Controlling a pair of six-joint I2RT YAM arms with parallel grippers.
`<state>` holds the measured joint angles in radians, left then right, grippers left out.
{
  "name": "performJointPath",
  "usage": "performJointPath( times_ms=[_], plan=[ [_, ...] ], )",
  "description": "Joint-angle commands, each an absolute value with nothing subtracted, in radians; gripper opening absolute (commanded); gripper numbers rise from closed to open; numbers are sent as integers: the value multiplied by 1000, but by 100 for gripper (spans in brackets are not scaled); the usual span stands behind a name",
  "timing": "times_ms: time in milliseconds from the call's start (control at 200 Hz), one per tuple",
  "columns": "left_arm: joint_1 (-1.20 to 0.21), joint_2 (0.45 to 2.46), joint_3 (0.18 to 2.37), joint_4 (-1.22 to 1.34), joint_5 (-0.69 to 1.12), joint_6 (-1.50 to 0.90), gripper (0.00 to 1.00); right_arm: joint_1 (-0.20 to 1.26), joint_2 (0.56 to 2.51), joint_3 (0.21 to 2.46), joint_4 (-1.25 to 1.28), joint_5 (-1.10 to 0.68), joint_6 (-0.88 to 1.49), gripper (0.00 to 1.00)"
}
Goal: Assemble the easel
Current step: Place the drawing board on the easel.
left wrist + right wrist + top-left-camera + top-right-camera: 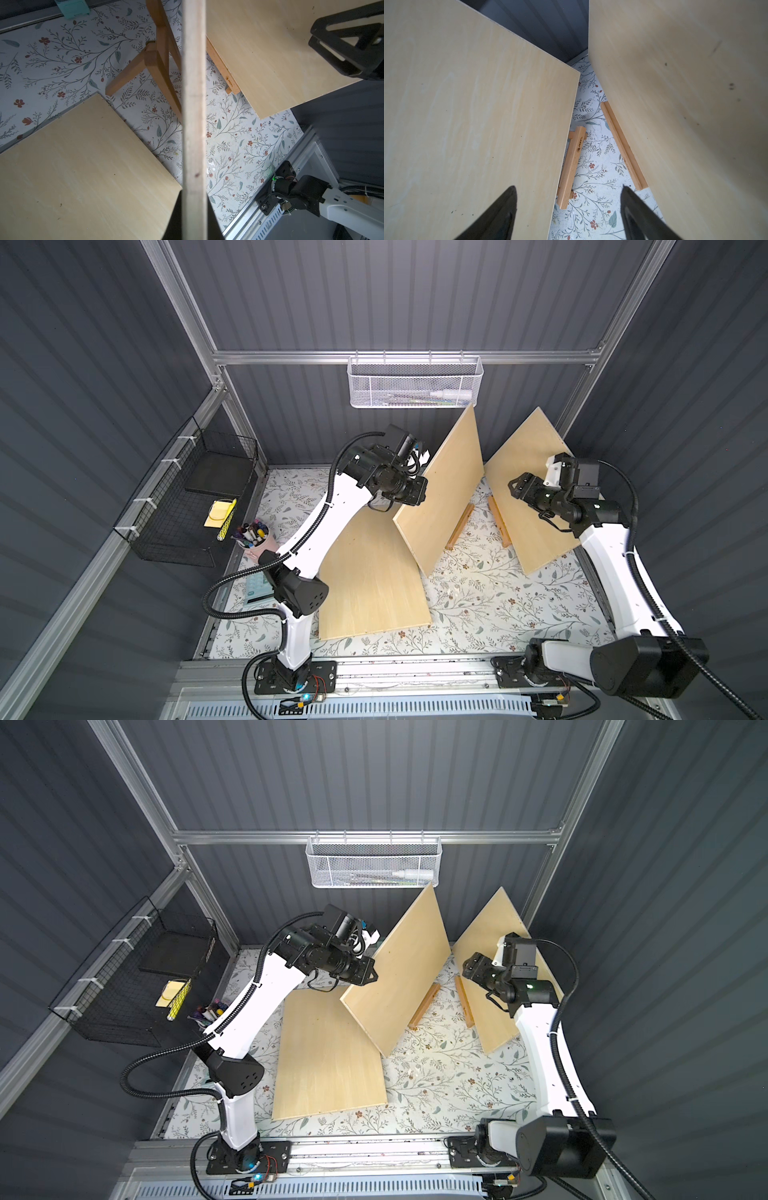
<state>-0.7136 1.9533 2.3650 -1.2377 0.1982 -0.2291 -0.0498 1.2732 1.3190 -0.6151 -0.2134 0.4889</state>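
Two wooden easels stand on the floral table, their ledges facing each other. A pale plywood board stands tilted over the middle easel, whose legs show behind it. My left gripper is shut on this board's upper edge, seen edge-on in the left wrist view. A second board leans on the right easel. A third board lies flat. My right gripper hangs open between the two tilted boards, holding nothing.
A pink cup of pens and a teal object sit at the table's left edge. A black wire basket hangs on the left wall. A white mesh basket hangs on the back rail, just above the held board's top corner.
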Motion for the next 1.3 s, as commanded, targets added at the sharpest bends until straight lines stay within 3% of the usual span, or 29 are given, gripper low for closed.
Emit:
performJointPath(
  times_ms=[0,365,440,540,630,891,1141,1296],
  plan=[
    [-722,1931,2473,-1077,201,-176,0,-52,1287,1331,-630,-237,487,78],
    [-734,2000,2513,-1073,156,-193,0,-54,1288,1321,-627,-254,497,79],
    [-735,2008,2513,-1050,169,-209,10,-53,1294,1330,-635,-257,497,79],
    [-735,2015,2511,-1021,173,-231,45,-53,1294,1340,-642,-263,491,80],
    [-736,2012,2504,-979,179,-249,63,-53,1296,1346,-647,-268,485,79],
    [-737,1933,2443,-879,102,-286,74,-51,1300,1375,-659,-336,448,80],
    [-722,1691,2147,-745,-368,-357,86,91,1317,1410,-710,-425,287,81],
    [-648,1571,2004,-741,-477,-425,90,151,1349,1302,-654,-407,410,81]
  ],
)
